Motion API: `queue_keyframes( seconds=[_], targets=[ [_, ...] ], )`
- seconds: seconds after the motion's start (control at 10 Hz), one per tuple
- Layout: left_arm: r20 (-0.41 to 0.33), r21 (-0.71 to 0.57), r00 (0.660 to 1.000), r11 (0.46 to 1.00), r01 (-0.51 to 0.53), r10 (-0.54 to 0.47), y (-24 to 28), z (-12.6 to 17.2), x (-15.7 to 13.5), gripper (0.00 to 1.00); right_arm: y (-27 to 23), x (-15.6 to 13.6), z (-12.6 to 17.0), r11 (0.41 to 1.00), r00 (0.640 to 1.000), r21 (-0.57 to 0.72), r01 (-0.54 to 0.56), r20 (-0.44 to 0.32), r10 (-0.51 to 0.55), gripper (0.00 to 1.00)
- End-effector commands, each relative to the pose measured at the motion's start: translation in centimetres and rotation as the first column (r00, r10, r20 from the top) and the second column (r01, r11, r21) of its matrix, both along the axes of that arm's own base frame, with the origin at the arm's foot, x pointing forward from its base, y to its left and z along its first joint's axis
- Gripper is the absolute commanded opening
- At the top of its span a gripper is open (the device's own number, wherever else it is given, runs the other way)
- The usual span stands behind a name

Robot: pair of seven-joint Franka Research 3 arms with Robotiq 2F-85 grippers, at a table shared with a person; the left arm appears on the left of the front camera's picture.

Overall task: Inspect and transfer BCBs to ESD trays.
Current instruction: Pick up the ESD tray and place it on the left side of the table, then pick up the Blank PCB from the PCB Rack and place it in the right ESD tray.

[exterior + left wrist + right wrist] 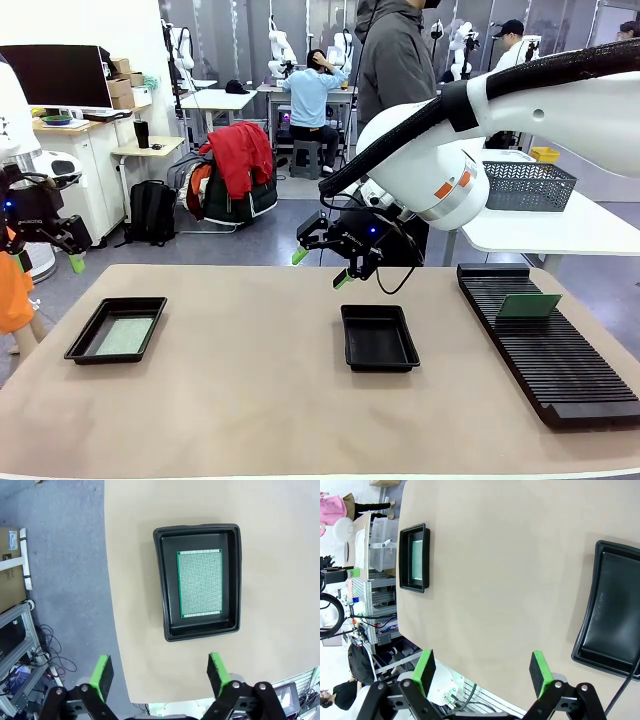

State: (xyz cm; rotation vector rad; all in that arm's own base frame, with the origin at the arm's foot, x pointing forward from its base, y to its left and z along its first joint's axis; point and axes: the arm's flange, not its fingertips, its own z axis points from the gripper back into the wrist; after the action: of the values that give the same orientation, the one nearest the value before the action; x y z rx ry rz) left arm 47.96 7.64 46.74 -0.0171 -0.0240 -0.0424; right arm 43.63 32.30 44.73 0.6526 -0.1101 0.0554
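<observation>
Table point(250, 400), tan-topped with rounded corners, is carrying all the task's things in the front view. The right arm point(560, 110), white with a black cable sleeve, is reaching in from the right side toward the middle. A long black ribbed slotted rack point(570, 360) is lying along the table's right side.

Two ESD trays are sitting well apart on the tabletop. The left ESD tray point(80, 345) is resting near the left edge, and the middle ESD tray point(379, 340) is resting near the centre with its black floor bare. The right wrist view is showing both trays, the middle ESD tray point(615, 610) close by and the left ESD tray point(413, 587) farther off.

One flat BCB point(124, 336) is lying face up on the floor of the left ESD tray. In the left wrist view this flat BCB point(200, 582) is showing a fine dotted green grid, with the tray's rim point(160, 580) running all around it. A standing BCB point(529, 305) is sitting on its long edge in the rack's slots, near the far end.

The right gripper point(322, 268) is hovering above the table just beyond the middle ESD tray's far rim, with its green-padded jaws spread wide and holding nothing. The left gripper point(160, 672) is hanging raised at the table's left end, looking down on the left ESD tray, with its jaws likewise spread wide and empty
</observation>
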Motion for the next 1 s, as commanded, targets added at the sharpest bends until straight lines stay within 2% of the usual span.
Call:
queue_keyframes(
  seconds=[0.0, 0.9],
  targets=[
    [0.003, 0.001, 1.000, 1.000, -0.005, 0.005, 0.25, -0.28, -0.01, 1.00, 0.18, 0.15, 0.18, 1.000, 1.000, -0.018, 0.013, -0.005, -0.013, 1.00],
    [0.003, 0.001, 1.000, 1.000, -0.005, 0.005, 0.25, -0.28, -0.01, 1.00, 0.18, 0.15, 0.18, 1.000, 1.000, -0.018, 0.013, -0.005, -0.013, 1.00]
  ],
)
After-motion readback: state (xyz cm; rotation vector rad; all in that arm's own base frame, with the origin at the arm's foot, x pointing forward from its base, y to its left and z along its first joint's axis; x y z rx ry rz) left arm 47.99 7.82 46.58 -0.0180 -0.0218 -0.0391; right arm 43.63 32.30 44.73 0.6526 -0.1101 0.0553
